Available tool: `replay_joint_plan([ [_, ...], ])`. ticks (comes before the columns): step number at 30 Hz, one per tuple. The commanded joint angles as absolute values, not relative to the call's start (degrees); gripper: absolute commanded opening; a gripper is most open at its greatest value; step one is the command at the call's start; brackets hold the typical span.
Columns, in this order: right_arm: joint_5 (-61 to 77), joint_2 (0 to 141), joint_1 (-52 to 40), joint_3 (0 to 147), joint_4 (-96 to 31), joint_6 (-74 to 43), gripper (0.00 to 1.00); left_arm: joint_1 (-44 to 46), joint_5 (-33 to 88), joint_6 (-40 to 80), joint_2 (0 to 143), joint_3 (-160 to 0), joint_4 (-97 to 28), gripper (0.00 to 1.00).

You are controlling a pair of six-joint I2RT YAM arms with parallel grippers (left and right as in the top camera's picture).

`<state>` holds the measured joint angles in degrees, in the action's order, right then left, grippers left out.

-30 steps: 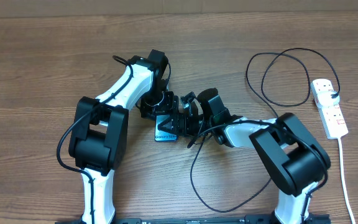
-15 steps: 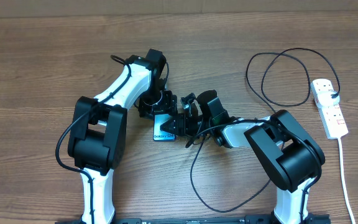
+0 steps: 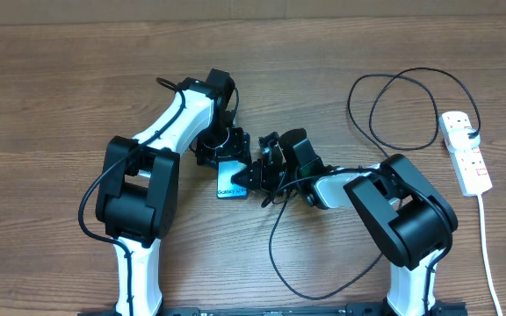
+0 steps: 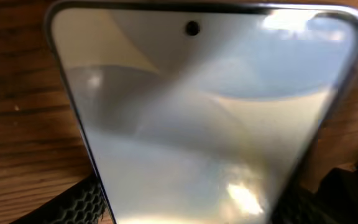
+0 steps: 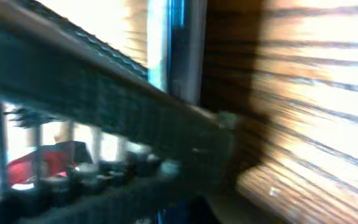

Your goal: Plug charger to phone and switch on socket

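Note:
The phone (image 3: 232,184) sits near the table's middle, and its pale glossy screen (image 4: 204,118) fills the left wrist view. My left gripper (image 3: 227,167) is shut on the phone across its width, with a black honeycomb pad (image 4: 73,202) against one edge. My right gripper (image 3: 260,175) is right beside the phone and shut on the charger (image 3: 270,244). That thin black cable runs out from under it in a big loop toward the front. Its connector tip is hidden. The right wrist view is blurred. The white socket (image 3: 466,154) lies at the far right.
More black cable curls in loops (image 3: 350,101) at the back right and reaches the socket. A thicker white cord (image 3: 486,254) runs from the socket to the front edge. Both arms crowd the middle of the wooden table (image 3: 51,105).
My right gripper has gone from open to shut and edged slightly left toward the phone. The left gripper and the phone have barely shifted.

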<state>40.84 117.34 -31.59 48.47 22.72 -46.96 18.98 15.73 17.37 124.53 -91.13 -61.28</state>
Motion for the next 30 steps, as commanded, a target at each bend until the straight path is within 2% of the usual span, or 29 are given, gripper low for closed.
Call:
replay_joint_plan([
  [1,39.66,118.54,-32.16,48.36,23.46,-45.41,0.04,19.79,18.09,16.78,126.21,-90.48,-60.62,0.83],
  [5,42.13,118.54,-32.05,48.36,25.23,-45.39,0.04,19.79,18.09,16.73,126.21,-90.48,-60.75,1.0],
  [12,43.57,118.5,-30.98,48.36,25.26,-45.43,0.04,19.77,18.31,16.73,126.21,-90.76,-60.86,1.0],
  [17,44.95,116.73,-29.85,48.36,24.69,-45.39,0.04,18.96,22.85,16.75,125.73,-93.14,-61.32,1.0],
  [30,41.43,104.81,-29.54,48.4,11.73,-39.18,0.04,12.58,28.86,15.57,117.4,-98.91,-65.23,0.99],
])
